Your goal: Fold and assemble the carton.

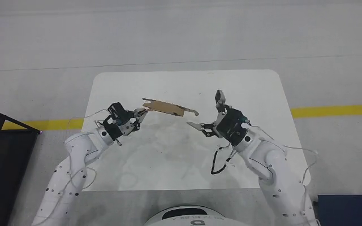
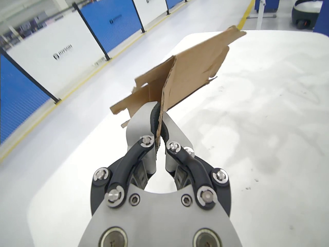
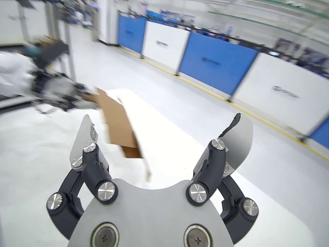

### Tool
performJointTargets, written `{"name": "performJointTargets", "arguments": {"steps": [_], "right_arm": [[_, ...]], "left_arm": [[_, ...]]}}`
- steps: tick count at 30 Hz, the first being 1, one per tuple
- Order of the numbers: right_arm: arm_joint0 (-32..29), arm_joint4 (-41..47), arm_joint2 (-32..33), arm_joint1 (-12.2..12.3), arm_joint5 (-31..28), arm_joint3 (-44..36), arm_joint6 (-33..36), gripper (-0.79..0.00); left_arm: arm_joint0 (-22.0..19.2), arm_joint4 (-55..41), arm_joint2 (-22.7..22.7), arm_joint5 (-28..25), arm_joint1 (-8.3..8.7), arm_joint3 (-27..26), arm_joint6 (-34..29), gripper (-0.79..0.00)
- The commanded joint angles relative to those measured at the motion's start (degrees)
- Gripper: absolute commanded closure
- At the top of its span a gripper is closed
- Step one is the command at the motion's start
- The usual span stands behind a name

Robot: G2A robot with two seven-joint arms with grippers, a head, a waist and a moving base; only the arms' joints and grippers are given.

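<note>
One end of the partly folded carton (image 1: 165,107) is clamped in your left gripper (image 1: 138,114), above the table (image 1: 254,164). Its long axis runs rightward toward your right gripper (image 1: 207,111), which is spread wide just beside the free end.

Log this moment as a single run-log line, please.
left gripper: jaws shut on edge of flattened brown cardboard carton, raised above white table | right gripper: jaws open by carton's free end | carton: unassembled

Both arms white, smooth-shelled: left arm (image 1: 76,152), right arm (image 1: 272,164). On left gripper (image 2: 158,119) and right gripper (image 3: 162,116): silver plates, black linkages, round silver screws. Thin black cable (image 1: 215,164) loops off right wrist.
</note>
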Motion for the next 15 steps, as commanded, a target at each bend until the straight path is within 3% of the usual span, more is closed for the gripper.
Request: {"name": "performJointTargets", "arguments": {"steps": [1, 4, 6, 11, 12, 13, 15], "right_arm": [[0.3, 4.1, 0.1, 0.4, -6.9, 0.8, 1.4, -0.785], [0.9, 3.1, -0.8, 0.8, -12.2, 1.7, 4.1, -0.693], [1.2, -1.8, -1.5, 1.2, -13.7, 2.7, 8.0, -0.696], [3.6, -5.3, -3.6, 1.2, -9.8, 7.3, 11.8, -0.579], [4.2, -5.5, -4.0, 1.2, -9.2, 8.0, 12.4, -0.597], [4.8, -5.8, -4.2, 1.2, -8.5, 8.8, 13.3, -0.671], [5.7, -4.9, -4.7, 1.1, -7.2, 9.7, 14.0, -0.674]], "left_arm": [[0.2, -7.4, 0.9, 0.4, -0.29, -0.6, -6.6, 0.000], [0.1, -17.3, 1.8, 3.6, -0.71, -1.6, -15.0, 0.000], [-0.2, -23.0, 2.6, 4.5, -0.89, -3.1, -19.8, 0.000], [-0.4, -23.2, 3.1, 0.9, -0.57, -6.2, -22.7, 0.000], [-0.4, -23.2, 3.0, 0.4, -0.50, -6.3, -22.6, 0.000], [-0.4, -23.0, 3.0, -0.3, -0.43, -6.6, -22.5, 0.000], [-0.3, -23.3, 2.8, -1.7, -0.31, -6.6, -22.1, 0.000]]}}
